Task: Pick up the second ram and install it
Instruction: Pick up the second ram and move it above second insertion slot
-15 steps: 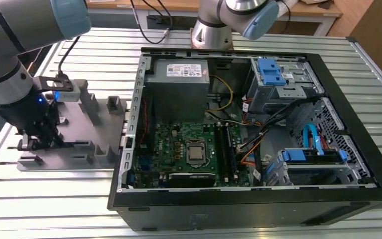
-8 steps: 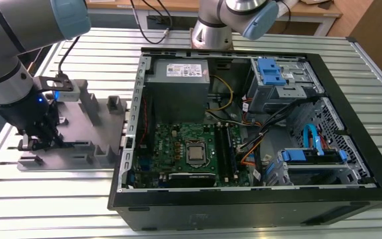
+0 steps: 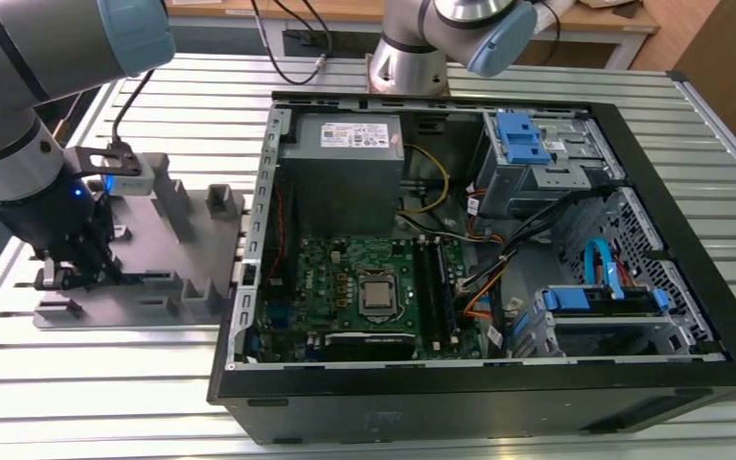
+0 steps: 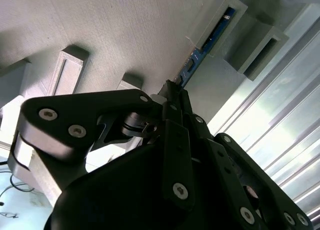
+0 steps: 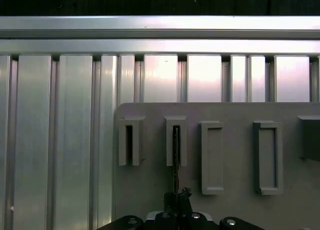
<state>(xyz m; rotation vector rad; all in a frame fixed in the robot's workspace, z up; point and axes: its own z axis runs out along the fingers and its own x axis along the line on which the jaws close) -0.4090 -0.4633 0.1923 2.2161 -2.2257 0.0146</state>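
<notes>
We see the claw [image 4: 171, 93] pinched narrow on the ram [image 4: 210, 37], which stands on edge in its slot of the tray [image 3: 164, 309] (beside the open case [image 3: 713, 287], at the exterior view's left). Grasp made, we judge; lift and install not yet done.

The black gripper [image 4: 172, 92] has its linkage arms filling the near ground, and its two fingers come together on the thin edge of the second ram [image 4: 195, 60]. The ram is a dark stick with a blue sheen running away from the fingertips into a slotted post [image 4: 241, 6] of the grey tray [image 4: 125, 25]. An empty slotted post [image 4: 272, 38] stands just beside that one, two plainer posts [image 4: 67, 70] rise nearer the gripper, and the ribbed metal table [image 4: 285, 115] shines beyond the tray's edge.
</notes>
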